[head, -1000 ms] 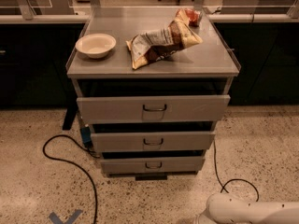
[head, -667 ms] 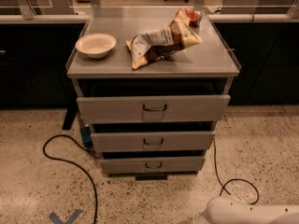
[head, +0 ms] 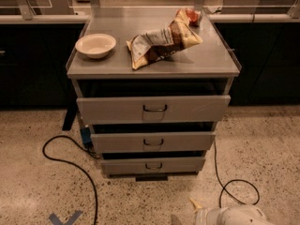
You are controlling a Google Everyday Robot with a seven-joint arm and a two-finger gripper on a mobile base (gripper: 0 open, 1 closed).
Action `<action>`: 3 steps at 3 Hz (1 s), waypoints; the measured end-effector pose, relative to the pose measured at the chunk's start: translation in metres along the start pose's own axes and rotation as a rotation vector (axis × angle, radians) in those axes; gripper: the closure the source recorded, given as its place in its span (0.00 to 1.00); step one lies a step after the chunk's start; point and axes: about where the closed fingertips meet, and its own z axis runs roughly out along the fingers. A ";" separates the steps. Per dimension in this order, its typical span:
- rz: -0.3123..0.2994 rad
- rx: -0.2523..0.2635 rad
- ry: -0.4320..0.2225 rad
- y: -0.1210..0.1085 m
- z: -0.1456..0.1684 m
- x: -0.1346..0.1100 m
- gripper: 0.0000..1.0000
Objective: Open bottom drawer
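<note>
The bottom drawer [head: 178, 165] is the lowest and narrowest of three grey fronts on a metal cabinet [head: 93, 69]. It has a small dark loop handle [head: 153, 166] at its centre. It stands a little way out, with a dark gap above it. A white rounded part of my arm [head: 232, 216] shows at the bottom edge, right of the cabinet and in front of it, above the floor. The tip of my gripper shows at the bottom edge, and nothing touches the drawer.
The middle drawer [head: 187, 141] and the top drawer [head: 197, 108] also stand slightly out. A white bowl [head: 95, 45] and a crumpled chip bag [head: 161, 41] lie on the cabinet top. Black cables [head: 70, 161] loop on the speckled floor on both sides. Dark counters stand behind.
My gripper has risen a little, and the white arm part has shifted slightly left. The drawers and the things on top have not moved.
</note>
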 end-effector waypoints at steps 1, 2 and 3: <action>0.017 0.002 -0.002 -0.011 0.011 0.005 0.00; 0.038 0.067 0.015 -0.060 0.031 0.014 0.00; 0.060 0.152 0.030 -0.130 0.049 0.005 0.00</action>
